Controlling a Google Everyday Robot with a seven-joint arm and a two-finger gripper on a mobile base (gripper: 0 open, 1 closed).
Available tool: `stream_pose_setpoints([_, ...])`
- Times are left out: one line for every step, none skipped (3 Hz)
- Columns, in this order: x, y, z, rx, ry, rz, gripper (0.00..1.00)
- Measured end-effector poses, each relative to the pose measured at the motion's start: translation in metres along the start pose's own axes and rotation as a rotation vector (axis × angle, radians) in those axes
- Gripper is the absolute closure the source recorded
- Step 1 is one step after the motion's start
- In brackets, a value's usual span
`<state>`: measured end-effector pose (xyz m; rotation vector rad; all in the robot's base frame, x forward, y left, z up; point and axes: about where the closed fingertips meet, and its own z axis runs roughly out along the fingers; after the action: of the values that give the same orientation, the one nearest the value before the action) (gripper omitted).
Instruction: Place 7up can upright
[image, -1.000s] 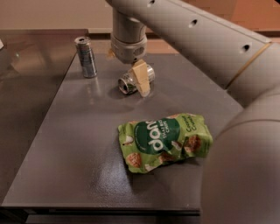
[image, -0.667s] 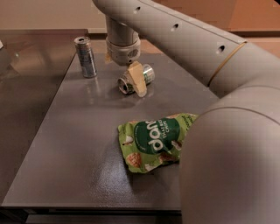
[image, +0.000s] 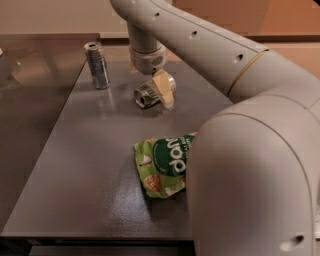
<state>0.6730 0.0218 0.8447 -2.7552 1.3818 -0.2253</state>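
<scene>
Nearest the front edge, a green snack bag (image: 162, 167) lies flat on the worktop (image: 85, 165), partly behind the arm (image: 250, 175). Toward the far edge we see the 7up can (image: 145, 95) on its side, the gripper (image: 161, 94) down over it; it is not clamped yet. A slim can (image: 97, 65) stands upright by the far left corner.

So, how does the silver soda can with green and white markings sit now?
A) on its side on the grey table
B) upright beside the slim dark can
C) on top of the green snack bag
A: the silver soda can with green and white markings lies on its side on the grey table, with the gripper right at it; the slim dark can stands apart from it.
</scene>
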Motion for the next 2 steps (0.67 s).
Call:
stream_pose_setpoints([0.0135, 0.0029, -0.0019, -0.005, 0.005, 0.007, 0.18])
stream_pose_setpoints([0.0209, 0.008, -0.0056, -0.005, 0.0, 0.003, 0.42])
